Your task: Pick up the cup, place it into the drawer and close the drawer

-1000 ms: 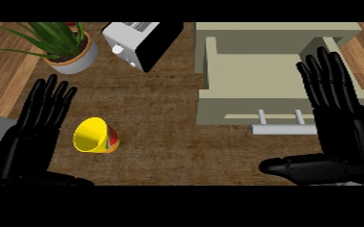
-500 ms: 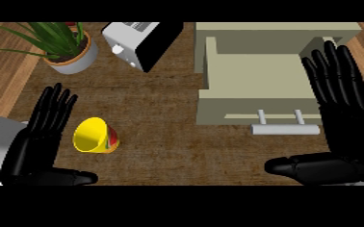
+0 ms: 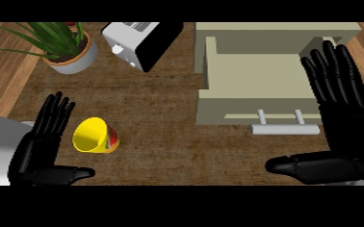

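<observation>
The cup [image 3: 96,135] stands upright at lower left, just right of the left hand [image 3: 44,144]. The plant [image 3: 65,48] stands upper left, the toaster [image 3: 141,42] beside it. The open drawer [image 3: 263,79] fills upper right, with the right hand [image 3: 334,120] over its right edge.

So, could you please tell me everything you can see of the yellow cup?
The yellow cup stands upright on the brown counter, its open mouth facing up and showing a plain yellow inside. A red and green pattern marks its outer wall at the lower right. It sits just right of the open left hand, which does not visibly grasp it.
</observation>
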### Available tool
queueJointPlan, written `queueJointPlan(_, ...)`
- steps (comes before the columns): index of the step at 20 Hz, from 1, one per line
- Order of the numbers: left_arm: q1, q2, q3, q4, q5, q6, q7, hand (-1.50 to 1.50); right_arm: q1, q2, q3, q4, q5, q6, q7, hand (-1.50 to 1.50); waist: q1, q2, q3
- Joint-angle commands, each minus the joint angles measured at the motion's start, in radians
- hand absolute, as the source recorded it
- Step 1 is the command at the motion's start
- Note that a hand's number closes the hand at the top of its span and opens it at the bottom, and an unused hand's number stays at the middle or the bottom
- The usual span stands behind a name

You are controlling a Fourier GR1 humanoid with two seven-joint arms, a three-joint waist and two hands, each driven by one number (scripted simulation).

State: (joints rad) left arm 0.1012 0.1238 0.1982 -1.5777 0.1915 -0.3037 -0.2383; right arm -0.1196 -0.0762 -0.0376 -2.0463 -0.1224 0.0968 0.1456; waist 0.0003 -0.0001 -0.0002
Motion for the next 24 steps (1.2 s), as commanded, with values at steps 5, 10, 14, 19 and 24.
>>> queueJointPlan(5, -0.085, 0.06, 0.058, 0.279, -0.034, -0.064, -0.166, -1.5, 0.009, -0.001, 0.003, -0.02, -0.008, 0.004, 0.019, -1.5, -0.002, 0.0, 0.0)
queueJointPlan(10, -0.136, 0.021, 0.029, 0.41, -0.091, -0.02, -0.234, -1.5, -0.037, 0.006, 0.012, -0.029, -0.008, -0.018, 0.055, -1.5, -0.002, 0.0, 0.0)
queueJointPlan(14, -0.17, 0.06, 0.06, 0.494, -0.077, -0.042, -0.274, -1.5, 0.04, -0.019, -0.022, -0.059, -0.037, 0.03, 0.027, -1.5, -0.003, 0.0, 0.0)
queueJointPlan(19, -0.138, -0.006, 0.028, 0.58, -0.132, 0.005, -0.412, -1.5, 0.043, -0.017, -0.028, -0.026, -0.041, 0.041, 0.005, -1.5, -0.003, 0.0, 0.0)
queueJointPlan(24, -0.173, 0.08, 0.056, 0.65, -0.113, -0.045, -0.431, -1.5, 0.013, -0.014, -0.04, 0.022, -0.037, 0.039, -0.016, -1.5, -0.001, 0.0, 0.0)
